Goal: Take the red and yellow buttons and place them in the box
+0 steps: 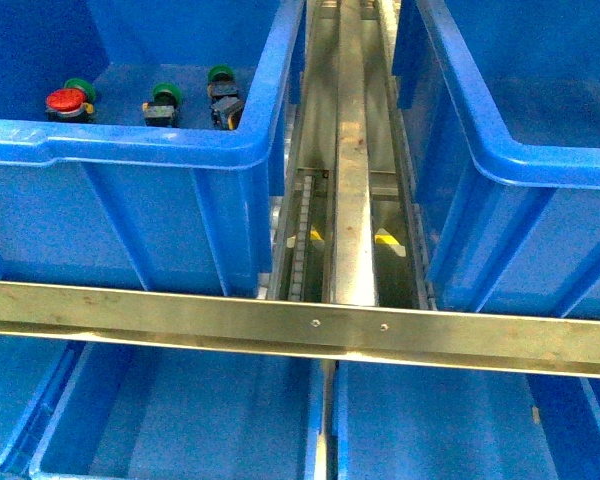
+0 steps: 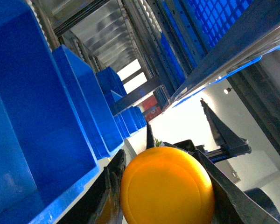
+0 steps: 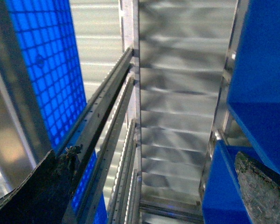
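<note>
The yellow button (image 2: pixel 168 189) is held in the left tool (image 2: pixel 159 161), whose dark fingers (image 2: pixel 107 196) are closed against either side of its round cap. The blocky body is hidden behind the cap. The cap is judged to be smooth, hard plastic, light and stiff but rounded (so liable to slip from a pinch on its rim). A hold lower down, on the flat-sided body, would be expected to be surer.

The right tool (image 3: pixel 147 177) is seen with its fingers wide apart and nothing between them.

In the front view, where neither arm is shown, a metal rail (image 1: pixel 180 315) crosses nearest. Farther back, the red button (image 1: pixel 66 100) lies on the floor of the left-hand blue bin (image 1: pixel 160 140), with green-capped switches (image 1: pixel 165 100) beside it, one just behind its cap. It is likewise judged light and rigid, and best taken by its dark body, clear of the green neighbour. Which bin is the intended box cannot be told.
</note>
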{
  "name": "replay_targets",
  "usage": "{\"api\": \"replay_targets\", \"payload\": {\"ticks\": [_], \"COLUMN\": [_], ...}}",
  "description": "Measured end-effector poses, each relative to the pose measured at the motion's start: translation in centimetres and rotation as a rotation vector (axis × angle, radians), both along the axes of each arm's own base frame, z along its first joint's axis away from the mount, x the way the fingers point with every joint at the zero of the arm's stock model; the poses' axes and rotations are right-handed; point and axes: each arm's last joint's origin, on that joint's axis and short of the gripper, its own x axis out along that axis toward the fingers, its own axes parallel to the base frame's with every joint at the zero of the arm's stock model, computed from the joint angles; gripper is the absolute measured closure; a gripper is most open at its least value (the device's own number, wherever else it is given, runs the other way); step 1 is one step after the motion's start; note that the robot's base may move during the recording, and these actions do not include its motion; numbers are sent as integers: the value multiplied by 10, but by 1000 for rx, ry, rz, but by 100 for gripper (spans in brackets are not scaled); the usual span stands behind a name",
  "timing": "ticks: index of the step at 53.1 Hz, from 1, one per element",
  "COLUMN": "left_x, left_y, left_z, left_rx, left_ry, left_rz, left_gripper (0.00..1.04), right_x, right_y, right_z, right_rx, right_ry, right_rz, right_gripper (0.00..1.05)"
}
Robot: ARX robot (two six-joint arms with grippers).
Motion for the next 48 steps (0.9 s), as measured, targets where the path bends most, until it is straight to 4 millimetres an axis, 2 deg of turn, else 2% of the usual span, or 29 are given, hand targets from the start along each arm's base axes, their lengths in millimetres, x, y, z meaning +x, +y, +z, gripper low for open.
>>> {"api": "replay_targets", "payload": {"ticks": [7, 16, 31, 48], "left_x": [1, 5, 9, 19], "left_y": [-8, -13, -18, -24], "left_z": [-4, -5, -8, -12], "left_rx": [-5, -21, -23, -36], "left_ry": [10, 14, 20, 27], "left_rz": [-7, -7, -16, -20], "left_gripper": [72, 72, 72, 72], "right_x": [16, 26, 32, 32], "right_y": [21, 41, 58, 72], "right_z": [-14, -24, -11, -13], "right_rx": [4, -9, -48, -76], "right_ry": [44, 78, 37, 68], "right_rz": [50, 103, 138, 175], "right_gripper": [6, 6, 6, 6]}}
